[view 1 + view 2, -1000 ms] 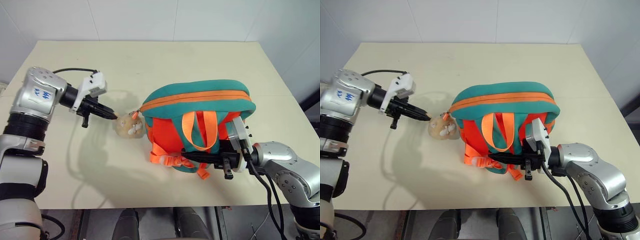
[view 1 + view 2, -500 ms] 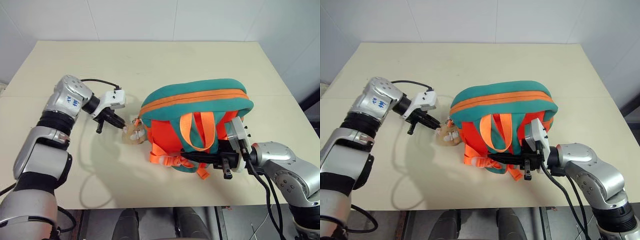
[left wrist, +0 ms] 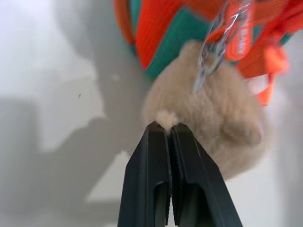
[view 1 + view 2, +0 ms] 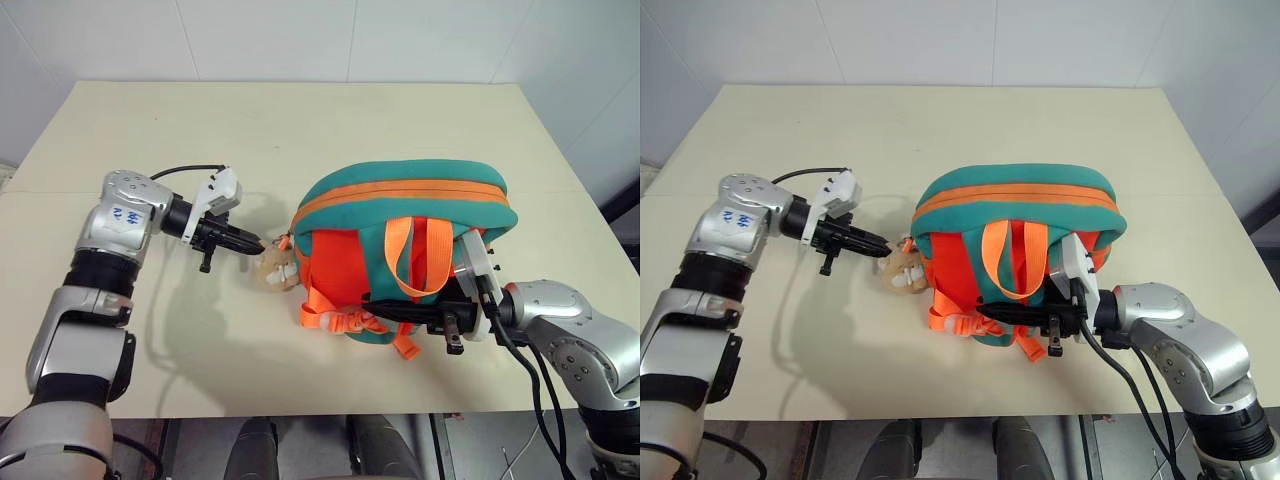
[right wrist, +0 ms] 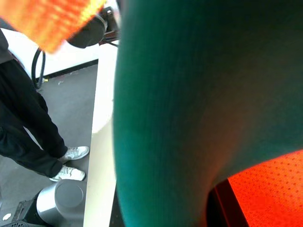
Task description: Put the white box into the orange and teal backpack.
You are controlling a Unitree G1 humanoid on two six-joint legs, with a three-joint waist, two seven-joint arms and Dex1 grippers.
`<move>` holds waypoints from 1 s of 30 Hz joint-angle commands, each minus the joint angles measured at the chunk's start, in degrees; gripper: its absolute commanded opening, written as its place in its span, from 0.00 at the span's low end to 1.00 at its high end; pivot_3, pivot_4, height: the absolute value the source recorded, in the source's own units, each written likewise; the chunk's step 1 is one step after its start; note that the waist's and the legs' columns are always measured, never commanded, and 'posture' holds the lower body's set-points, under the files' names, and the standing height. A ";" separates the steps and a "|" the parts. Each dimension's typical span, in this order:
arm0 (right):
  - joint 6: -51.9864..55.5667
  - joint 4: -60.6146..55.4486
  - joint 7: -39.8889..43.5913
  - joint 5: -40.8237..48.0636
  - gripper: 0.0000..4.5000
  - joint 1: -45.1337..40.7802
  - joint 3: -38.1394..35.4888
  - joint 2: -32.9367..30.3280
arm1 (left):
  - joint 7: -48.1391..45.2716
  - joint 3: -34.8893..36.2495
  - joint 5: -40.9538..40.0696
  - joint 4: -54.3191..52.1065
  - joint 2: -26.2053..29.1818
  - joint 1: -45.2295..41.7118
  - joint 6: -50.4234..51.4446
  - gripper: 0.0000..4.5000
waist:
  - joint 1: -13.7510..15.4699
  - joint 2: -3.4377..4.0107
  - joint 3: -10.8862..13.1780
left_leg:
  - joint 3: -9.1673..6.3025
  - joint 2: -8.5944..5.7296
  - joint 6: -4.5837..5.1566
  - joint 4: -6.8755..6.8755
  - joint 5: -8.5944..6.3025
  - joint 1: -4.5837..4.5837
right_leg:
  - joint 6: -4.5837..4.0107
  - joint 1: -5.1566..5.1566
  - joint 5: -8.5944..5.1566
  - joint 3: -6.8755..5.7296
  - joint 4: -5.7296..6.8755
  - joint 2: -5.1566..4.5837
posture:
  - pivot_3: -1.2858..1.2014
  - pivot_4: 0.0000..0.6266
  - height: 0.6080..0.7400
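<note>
Orange-and-teal backpack (image 4: 400, 190) lies on the cream table (image 4: 300, 120), slightly right of centre. Its teal top w/ the orange zip line faces the far edge; the orange panel and straps (image 4: 330, 318) face me. An orange handle loop (image 4: 410, 262) hangs over the front.

Tan plush charm (image 4: 277, 270) sits on the table just beside the backpack's left side. It's tied on by a short orange tab and a clear clasp (image 3: 213, 47).

My L gripper (image 4: 258, 243) reaches in from the left, angled a bit down, w/ its tip right at the charm. In the left wrist view my fingers (image 3: 151, 179) are pressed together, no gap, and a small tuft of tan fur is nipped at the very tip. So the L is pinching the charm, tuft only, not the body.

My R gripper (image 4: 372, 304) comes in from the right, roughly level and pointing left. It lies along the backpack's lower front edge, above the strap buckles. Both fingers run close together as one dark bar. The right wrist view has teal fabric and orange mesh up close, so I read it as clamped on the backpack's teal shoulder strap.

Past the table edge in that view a person (image 5: 23, 127) stands on grey floor: dark trousers, white shoes (image 5: 71, 163).
</note>
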 commanded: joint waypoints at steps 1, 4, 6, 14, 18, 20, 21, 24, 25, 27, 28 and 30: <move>0.54 -0.68 0.70 1.61 0.08 -1.08 -1.72 -0.78 | 0.26 2.66 -2.75 -6.39 1.69 1.95 3.15 0.11 | 0.20 0.00 0.00 | 0.00 0.00 0.00 0.03 0.00 0.01 | 0.00 0.00 0.00 0.00 0.03 0.00 | 0.52 0.24 1.00; 1.71 -0.35 1.25 2.38 0.31 -1.75 -2.64 -1.66 | 2.01 5.09 -4.56 -10.76 3.54 4.53 7.47 0.30 | 0.17 0.00 0.00 | 0.00 0.00 0.01 0.19 0.00 0.01 | 0.00 0.02 0.00 0.02 0.10 0.00 | 0.52 0.24 1.00; 2.09 -0.28 1.26 2.59 0.46 -1.75 -3.45 -2.32 | 2.88 6.85 -5.96 -12.74 4.57 5.68 8.81 0.44 | 0.24 0.00 0.00 | 0.00 0.00 0.01 0.22 -0.01 0.00 | 0.00 0.03 0.01 0.01 0.11 0.00 | 0.52 0.24 1.00; 4.74 -1.32 1.71 4.33 1.00 2.49 -9.95 -7.66 | 7.83 15.97 -9.59 -16.25 5.76 12.16 -0.13 1.00 | 1.13 0.00 0.00 | 0.01 0.00 0.02 0.21 -0.01 0.00 | -0.01 0.03 0.00 0.01 0.06 -0.01 | 0.52 0.24 1.00; 5.17 -0.76 1.80 4.18 1.00 6.20 -15.42 -11.32 | 7.20 18.92 -11.67 -14.82 7.26 14.96 -1.75 1.00 | 1.19 0.00 0.00 | 0.02 -0.01 0.03 0.22 -0.03 -0.02 | -0.01 0.04 0.00 0.00 0.02 -0.03 | 0.52 0.24 1.00; 5.24 -0.08 2.17 3.40 1.00 7.88 -18.32 -13.18 | 6.23 20.38 -13.02 -13.55 7.74 15.87 -2.18 1.00 | 1.18 0.00 0.00 | 0.03 -0.01 0.04 0.25 -0.03 -0.02 | -0.01 0.04 0.01 -0.01 0.03 -0.03 | 0.52 0.24 1.00; 5.32 0.48 2.45 2.77 1.00 8.98 -20.39 -14.39 | 5.08 21.86 -14.76 -12.78 7.74 16.44 -2.50 1.00 | 1.17 0.00 0.00 | 0.03 -0.01 0.04 0.25 -0.03 -0.01 | -0.01 0.06 0.01 0.00 0.03 -0.03 | 0.52 0.24 1.00; 4.93 2.44 4.61 1.13 1.00 12.68 -25.68 -17.26 | 3.56 24.83 -18.32 -11.81 7.26 17.60 -3.27 1.00 | 1.18 0.00 0.00 | 0.05 -0.01 0.05 0.25 -0.04 0.01 | -0.01 0.08 0.01 0.00 0.02 -0.03 | 0.52 0.24 1.00; 4.71 3.22 5.72 0.22 1.00 14.31 -27.62 -18.32 | 3.16 25.52 -19.15 -11.48 7.32 17.90 -3.50 1.00 | 1.20 0.00 0.00 | 0.05 -0.01 0.05 0.25 -0.04 0.00 | -0.01 0.08 0.01 0.00 0.00 -0.03 | 0.52 0.24 1.00; 3.82 5.30 7.89 -2.27 1.00 17.38 -31.86 -20.27 | 1.69 26.96 -20.84 -10.00 7.76 18.38 -4.02 1.00 | 1.25 0.00 0.00 | 0.05 -0.01 0.07 0.24 -0.05 -0.01 | -0.01 0.08 0.01 0.00 -0.03 -0.03 | 0.52 0.24 1.00; 3.39 6.09 8.59 -3.14 1.00 18.38 -33.37 -20.84 | 1.07 27.46 -21.53 -9.27 7.96 18.46 -4.18 1.00 | 1.21 0.00 0.00 | 0.06 -0.01 0.08 0.24 -0.06 0.00 | -0.01 0.09 0.01 0.00 -0.04 -0.03 | 0.52 0.24 1.00; 2.43 8.04 9.95 -4.40 1.00 19.18 -35.31 -21.79 | 0.02 27.81 -22.19 -7.78 8.09 18.01 -4.79 1.00 | 1.17 0.00 0.00 | 0.07 -0.01 0.09 0.24 -0.07 0.00 | -0.01 0.09 0.01 0.00 -0.05 -0.03 | 0.52 0.24 1.00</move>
